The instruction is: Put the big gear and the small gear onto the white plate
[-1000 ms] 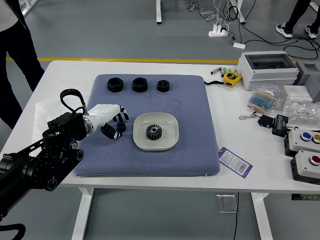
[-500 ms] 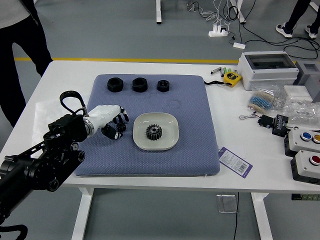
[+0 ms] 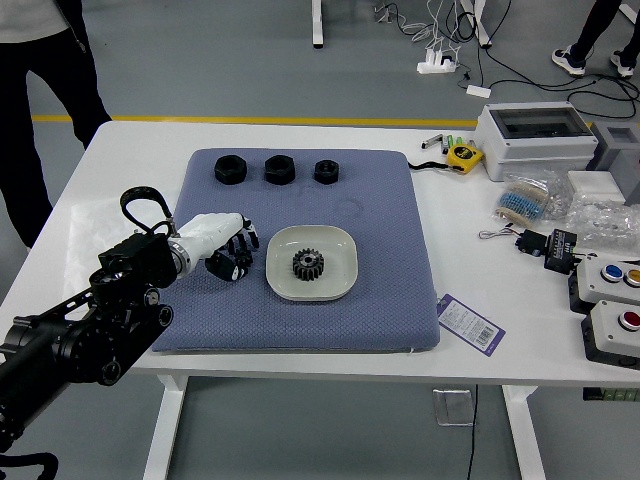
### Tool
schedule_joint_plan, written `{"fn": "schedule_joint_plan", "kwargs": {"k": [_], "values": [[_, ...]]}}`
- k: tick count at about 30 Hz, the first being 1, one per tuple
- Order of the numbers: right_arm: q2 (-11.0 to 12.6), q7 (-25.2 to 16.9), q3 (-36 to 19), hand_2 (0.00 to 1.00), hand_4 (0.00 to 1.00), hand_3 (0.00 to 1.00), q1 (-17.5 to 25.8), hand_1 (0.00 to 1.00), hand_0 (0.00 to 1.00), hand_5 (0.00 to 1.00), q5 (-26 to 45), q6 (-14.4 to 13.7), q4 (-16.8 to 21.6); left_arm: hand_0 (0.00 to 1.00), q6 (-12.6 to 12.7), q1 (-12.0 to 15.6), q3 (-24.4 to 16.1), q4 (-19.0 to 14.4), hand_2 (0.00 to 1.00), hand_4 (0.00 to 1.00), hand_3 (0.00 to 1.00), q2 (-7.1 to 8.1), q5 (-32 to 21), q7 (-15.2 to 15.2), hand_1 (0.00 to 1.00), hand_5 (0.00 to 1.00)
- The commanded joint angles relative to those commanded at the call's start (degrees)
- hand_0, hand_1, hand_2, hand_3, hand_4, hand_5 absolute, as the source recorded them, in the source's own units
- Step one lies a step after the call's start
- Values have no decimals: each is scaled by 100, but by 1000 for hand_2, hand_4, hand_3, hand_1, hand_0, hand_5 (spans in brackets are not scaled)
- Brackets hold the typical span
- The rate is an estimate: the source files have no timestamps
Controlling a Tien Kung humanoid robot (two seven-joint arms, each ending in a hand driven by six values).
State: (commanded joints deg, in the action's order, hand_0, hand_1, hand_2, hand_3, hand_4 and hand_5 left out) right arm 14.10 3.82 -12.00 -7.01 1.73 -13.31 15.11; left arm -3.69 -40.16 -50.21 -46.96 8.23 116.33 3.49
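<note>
Gear [image 3: 308, 265], toothed, on rounded plate [image 3: 342, 262]

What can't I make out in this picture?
- Left hand: head view; its own dark parts hide whether it holds anything.
- Right hand: outside the head view.
- Purple-edged tag: head view; fine print too small to read.
- Person at top left: head view; upper body cut off by the top edge.

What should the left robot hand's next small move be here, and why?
Probably to secure the small dark piece at its tip, seemingly the other gear, before lifting. The left robot hand is low over the blue mat, left of the white plate, which holds only one gear; whether the piece is gripped is unclear.
</note>
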Motion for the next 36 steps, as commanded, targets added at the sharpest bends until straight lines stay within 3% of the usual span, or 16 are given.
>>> {"fn": "schedule_joint_plan", "kwargs": {"k": [11,22,32,36], "values": [[-2,-3,12,737,801,590,11,656,680,717,21,3,1,395,-4,2,-35,-40,486,704,560,31,50,16,424,17],[1,-17,44,737,801,590,-8,656,680,717,77,12,0,382,-97,-30,-159,-294,478,678,558,125,182,99,417,8],[4,-17,47,736,801,590,-13,656,680,717,82,15,-2,378,-167,-64,-199,-640,479,669,560,200,232,180,417,18],[7,-12,40,736,801,589,-20,656,680,717,66,16,-2,376,-170,-96,-10,-1057,479,656,562,200,173,226,418,34]]}}
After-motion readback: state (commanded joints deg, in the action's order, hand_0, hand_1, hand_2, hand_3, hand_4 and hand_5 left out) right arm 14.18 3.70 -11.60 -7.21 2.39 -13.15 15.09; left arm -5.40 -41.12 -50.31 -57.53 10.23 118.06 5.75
